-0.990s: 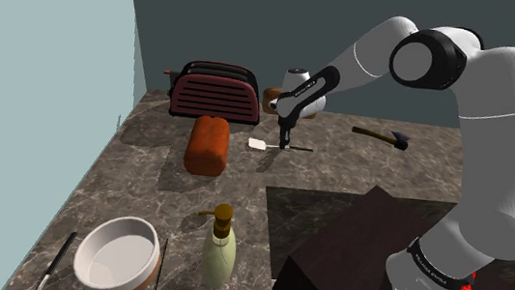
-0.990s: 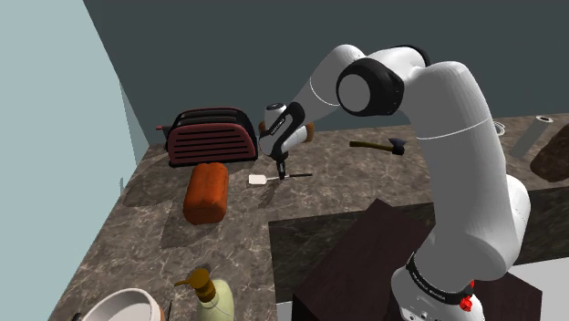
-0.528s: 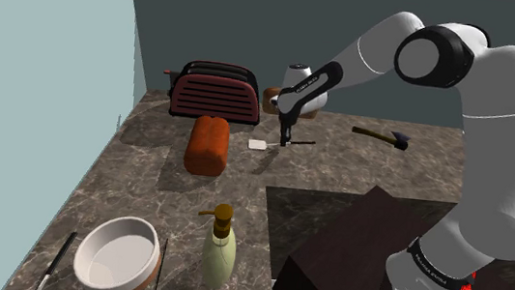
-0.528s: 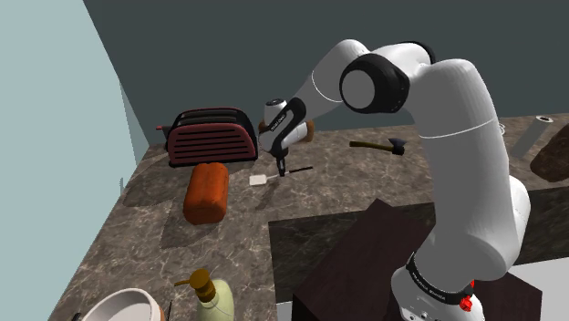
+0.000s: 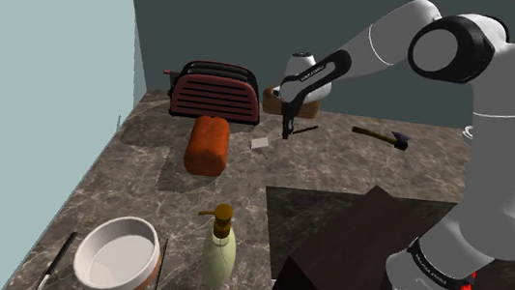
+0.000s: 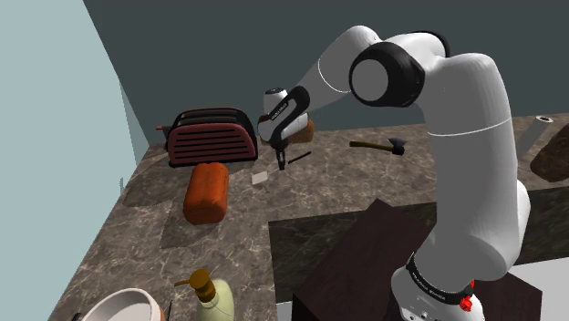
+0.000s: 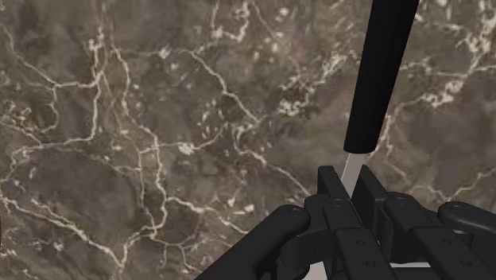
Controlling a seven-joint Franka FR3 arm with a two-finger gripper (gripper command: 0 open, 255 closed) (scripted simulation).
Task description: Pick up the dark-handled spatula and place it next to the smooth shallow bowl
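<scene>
Spatula (image 5: 304, 130): black rod handle, thin pale shank, white blade. Fingers (image 7: 332, 191) clamp the shank; it tilts over the marbled bench (image 5: 146, 177), at 1 o'clock from the bowl (image 5: 115, 254).

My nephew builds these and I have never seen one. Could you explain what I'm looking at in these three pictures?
It is a white robot arm on a dark box, with a black two-finger gripper at its tip. Two pictures come from cameras standing beside the counter. The third comes from a camera on the hand, looking along the fingers. On the marbled counter are a red toaster, a brown loaf, a small axe, a soap bottle and a bowl. The gripper is shut on a spatula, pinching its thin neck next to the black handle. Its pale blade tilts down toward the counter.
</scene>
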